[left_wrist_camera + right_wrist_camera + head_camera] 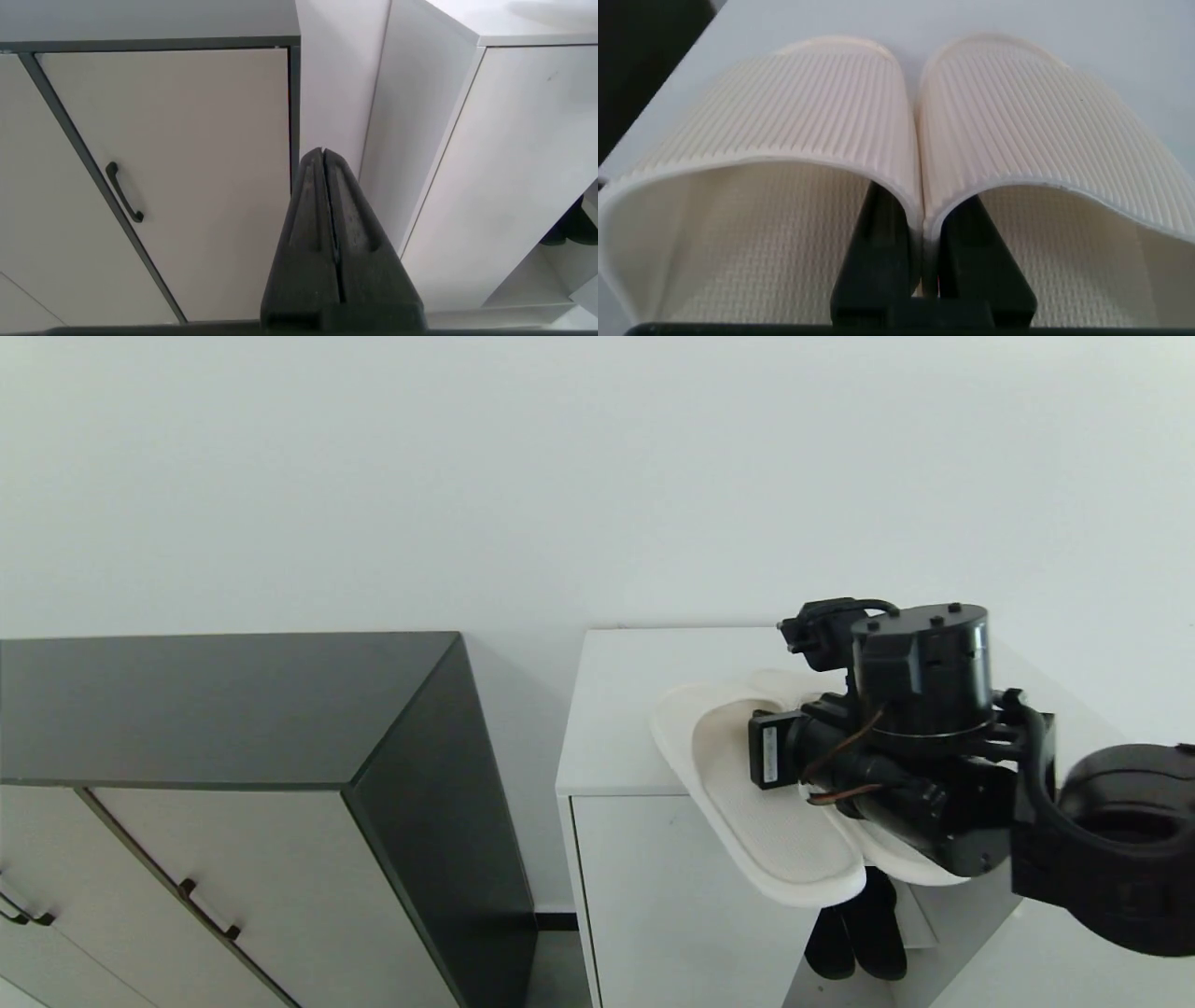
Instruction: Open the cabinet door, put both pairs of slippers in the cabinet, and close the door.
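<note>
The white slippers (784, 821) were held as 1 pair by the right claw (923, 252). The claw was closed, with 1 finger slid into each slipper so that the 2 inner walls were pinched together, a grip judged to let both be carried at once. The pair was seen partly over the top of the white cabinet (635, 709), heels hanging past its front edge, which was judged to suit a move down to the opening. Below, the black slippers (857, 933) were seen in an open compartment of that cabinet, so 1 pair was judged stowed and the door opened, though the door itself could not be made out clearly. The left claw (323, 168) was fully closed on nothing, pointed toward the gap between the white cabinet and the dark cabinet (233, 700), well apart from the slippers. The top's front edge and the black pair below were judged the likeliest things to be caught on.
</note>
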Tool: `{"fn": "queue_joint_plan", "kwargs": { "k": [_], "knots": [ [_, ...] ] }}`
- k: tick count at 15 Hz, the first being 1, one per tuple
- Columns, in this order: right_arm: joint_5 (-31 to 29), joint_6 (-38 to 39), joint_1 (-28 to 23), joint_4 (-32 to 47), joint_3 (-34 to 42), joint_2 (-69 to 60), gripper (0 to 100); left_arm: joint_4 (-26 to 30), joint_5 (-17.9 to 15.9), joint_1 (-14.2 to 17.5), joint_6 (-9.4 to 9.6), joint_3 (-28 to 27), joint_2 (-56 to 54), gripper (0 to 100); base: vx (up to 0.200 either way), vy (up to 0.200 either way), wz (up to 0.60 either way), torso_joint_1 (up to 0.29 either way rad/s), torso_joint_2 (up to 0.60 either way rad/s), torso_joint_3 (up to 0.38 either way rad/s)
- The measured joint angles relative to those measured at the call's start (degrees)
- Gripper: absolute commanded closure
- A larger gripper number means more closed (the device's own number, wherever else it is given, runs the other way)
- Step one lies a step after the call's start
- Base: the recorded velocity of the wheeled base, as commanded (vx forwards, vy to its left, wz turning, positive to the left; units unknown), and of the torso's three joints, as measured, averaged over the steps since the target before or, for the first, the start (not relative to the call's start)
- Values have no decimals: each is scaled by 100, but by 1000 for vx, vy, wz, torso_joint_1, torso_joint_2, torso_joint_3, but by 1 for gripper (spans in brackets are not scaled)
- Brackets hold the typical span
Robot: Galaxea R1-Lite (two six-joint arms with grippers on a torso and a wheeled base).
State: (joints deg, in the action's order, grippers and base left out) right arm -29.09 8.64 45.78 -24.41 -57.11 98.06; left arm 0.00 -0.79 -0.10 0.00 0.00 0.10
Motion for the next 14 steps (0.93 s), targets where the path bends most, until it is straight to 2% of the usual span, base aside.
{"fn": "queue_joint_plan", "kwargs": {
  "k": [3, 9, 14],
  "knots": [
    [-44, -16, 276, -9, 360, -396, 100, 0, 1, -1, 10, 0, 0, 100, 0, 0, 0, 0, 0, 0],
    [-52, -2, 347, -11, 533, -550, 100, 0, 0, 0, 10, 0, 0, 100, 0, 0, 0, 0, 0, 0],
    [-55, 5, 389, -15, 538, -551, 100, 0, -7, 2, 0, 0, 0, 100, -200, 0, 0, 6, 2, 2]
  ]
}}
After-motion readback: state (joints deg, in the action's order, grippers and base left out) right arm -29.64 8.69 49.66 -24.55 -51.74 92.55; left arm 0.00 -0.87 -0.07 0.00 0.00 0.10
